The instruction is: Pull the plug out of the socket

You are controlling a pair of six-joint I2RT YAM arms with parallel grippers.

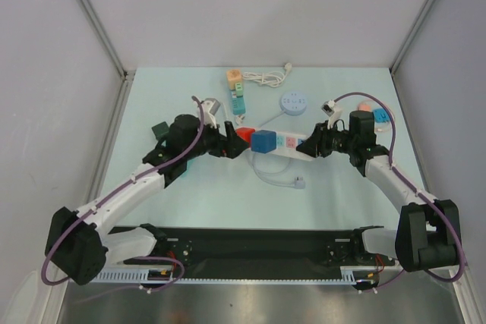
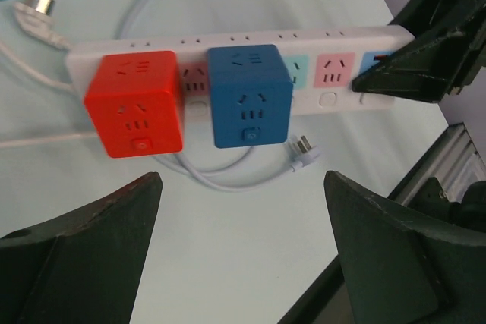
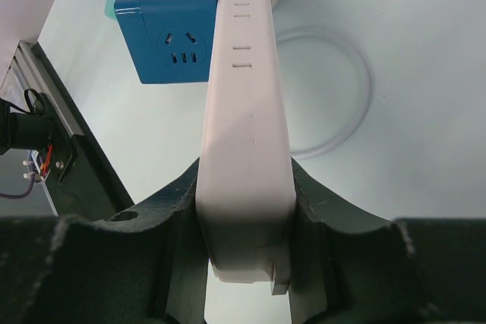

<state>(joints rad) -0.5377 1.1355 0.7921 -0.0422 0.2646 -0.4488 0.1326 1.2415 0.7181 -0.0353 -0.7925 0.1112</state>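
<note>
Closest to me, a thin white cord (image 1: pixel 298 182) lies loose on the pale blue table (image 1: pixel 213 202). Just past it, the left gripper (image 2: pixel 243 256) has its two black fingers (image 2: pixel 83 256) spread wide, with nothing between them. It faces a red cube plug (image 2: pixel 135 104) and a blue cube plug (image 2: pixel 249 96), side by side on the long white plastic power strip (image 2: pixel 250 38). (I can't tell which one it wants; red looks nearer from above.) The right gripper (image 3: pixel 247 195) is squeezed tight on the strip's right end. I think the left fingers should go around one cube only, grip its flat sides, and pull straight off while the strip is held firm. Farther back sits a round pale blue socket (image 1: pixel 293 102).
</note>
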